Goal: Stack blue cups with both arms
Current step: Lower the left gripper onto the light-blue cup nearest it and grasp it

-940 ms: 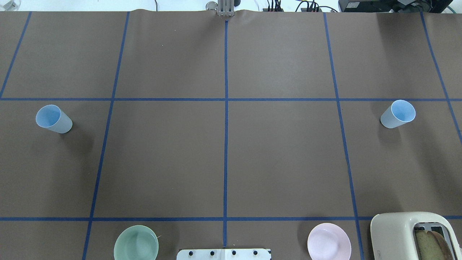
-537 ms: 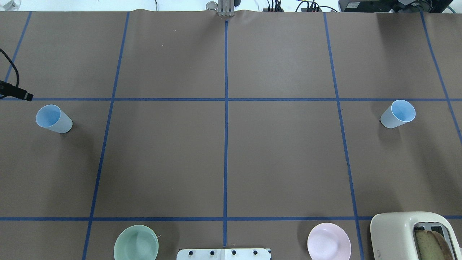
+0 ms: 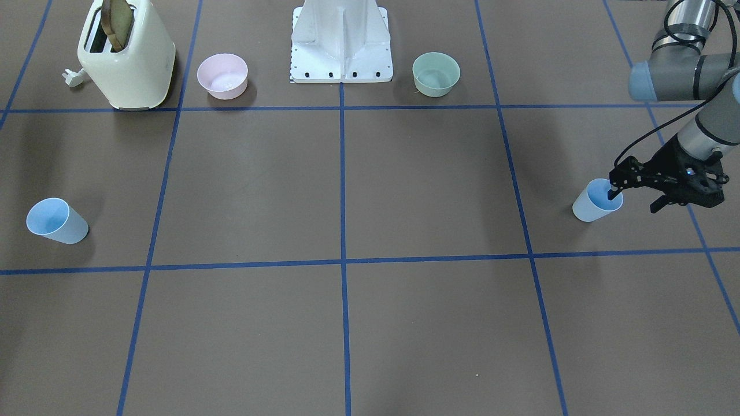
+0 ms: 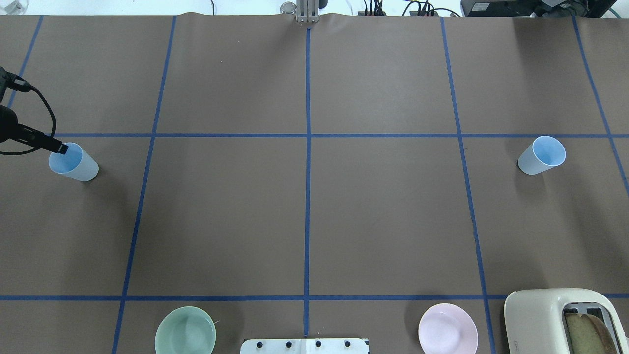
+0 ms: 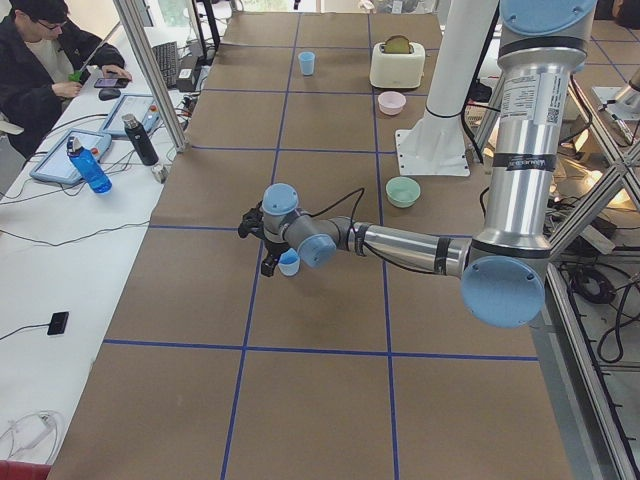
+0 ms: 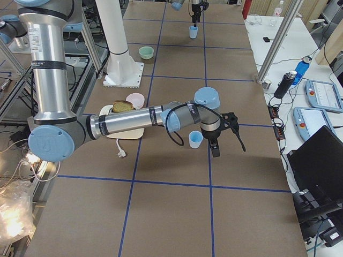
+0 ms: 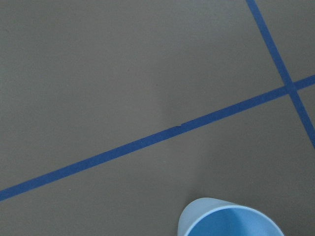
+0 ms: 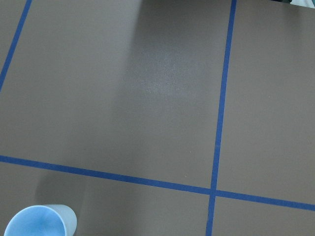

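Nearest the robot, a white metal base pedestal [image 4: 304, 345] is seen at the edge of the brown paper-covered bench [image 4: 383, 221], which is marked with blue tape lines. The pedestal is flanked by a pale green round bowl [image 4: 185, 330] on the robot's left and a pink round bowl [image 4: 447, 328] on its right. A cream toaster [image 4: 540, 319] with a slice of bread [image 4: 587, 332] in its slot is set toward the right end.

Farther out, two small light-blue tapered plastic tumblers are stood upright and well apart: the left cup [image 4: 73, 162] near the bench's left end and the right cup [image 4: 540, 156] near its right end. The black left claw [image 3: 633, 201] is held at the left cup with its fingers apart. One fingertip [image 3: 611, 194] is over the cup's mouth and the other is outside its wall; contact cannot be judged. The right claw [image 6: 228, 149] is seen just beside the right cup, but only in the right side view, with its fingers apart.
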